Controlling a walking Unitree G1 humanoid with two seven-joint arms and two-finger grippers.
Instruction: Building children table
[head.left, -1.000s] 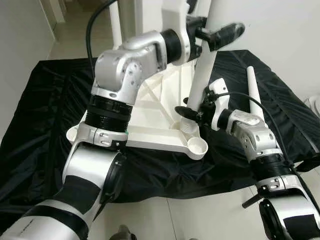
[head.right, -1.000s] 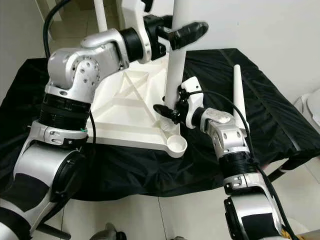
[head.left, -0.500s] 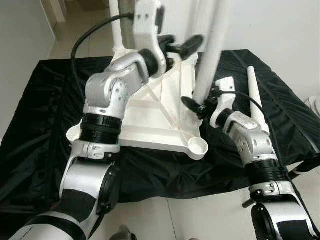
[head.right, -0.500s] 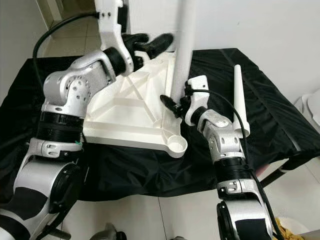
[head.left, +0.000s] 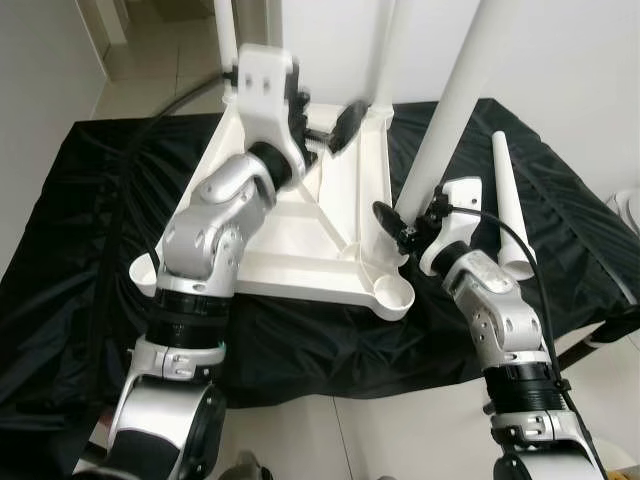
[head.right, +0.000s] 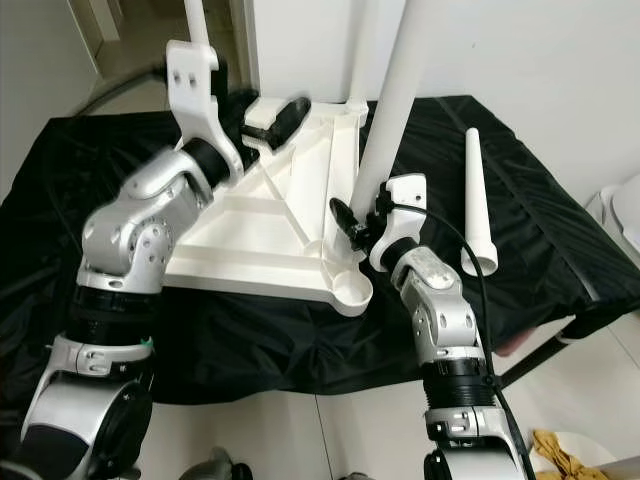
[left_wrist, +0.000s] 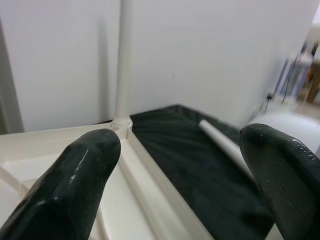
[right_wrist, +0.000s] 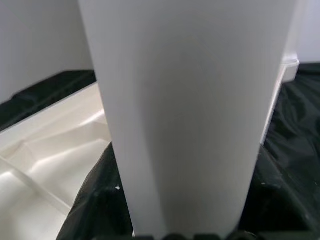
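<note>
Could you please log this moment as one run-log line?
left gripper: open, above tabletop | right gripper: shut on table leg, tilted near corner socket | spare leg: on black cloth

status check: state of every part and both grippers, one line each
tabletop: upside down on the black cloth, near corner socket unfilled
held leg: tilted, lower end at the near-right socket
loose leg: lying on the cloth
back legs: standing in sockets
right gripper: shut on held leg
left gripper: open, above tabletop
</note>
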